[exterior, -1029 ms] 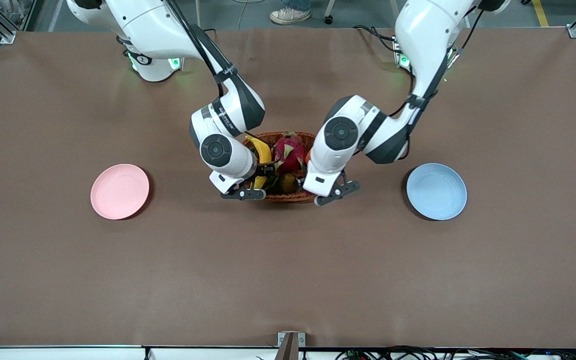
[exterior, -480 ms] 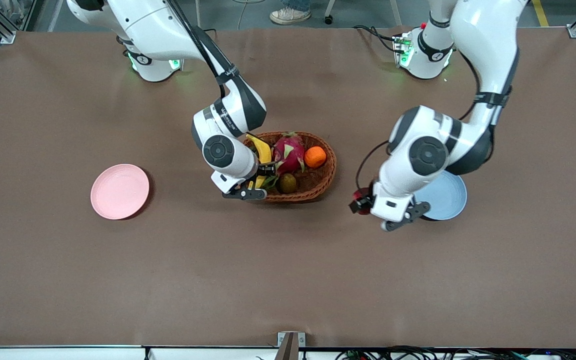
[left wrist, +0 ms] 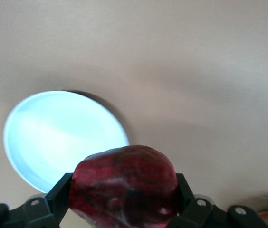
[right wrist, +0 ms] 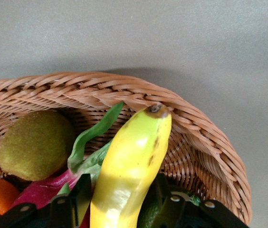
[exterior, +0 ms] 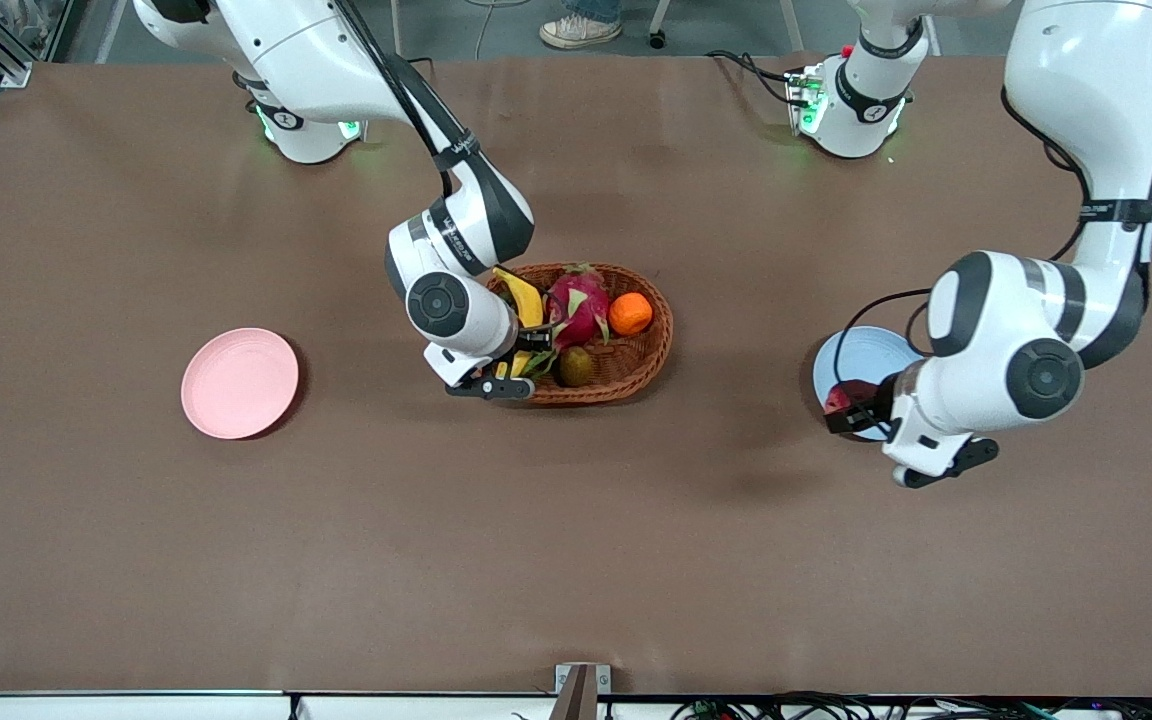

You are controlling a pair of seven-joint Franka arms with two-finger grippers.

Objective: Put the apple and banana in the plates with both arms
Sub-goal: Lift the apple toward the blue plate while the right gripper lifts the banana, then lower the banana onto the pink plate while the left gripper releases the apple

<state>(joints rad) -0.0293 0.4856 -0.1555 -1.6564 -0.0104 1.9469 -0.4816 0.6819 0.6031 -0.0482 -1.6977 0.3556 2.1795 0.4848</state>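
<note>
Banana (exterior: 519,300) in basket (exterior: 650,352) (apple (exterior: 839,399) over blue plate (exterior: 861,356))

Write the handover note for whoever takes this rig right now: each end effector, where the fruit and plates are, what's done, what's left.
Left end effector: shut on the apple, in the air over the edge of the blue plate nearest the basket.
Right end effector: at the wicker basket, fingers closing around the banana, which is not yet out of the basket.
Pink plate: bare, toward the right arm's end of the table.
Dragon fruit, orange and kiwi lie in the basket.
Done: apple gripped and brought to its plate.
Left: set the apple on the blue plate and release; grip the banana, lift it out and put it on the pink plate.
</note>
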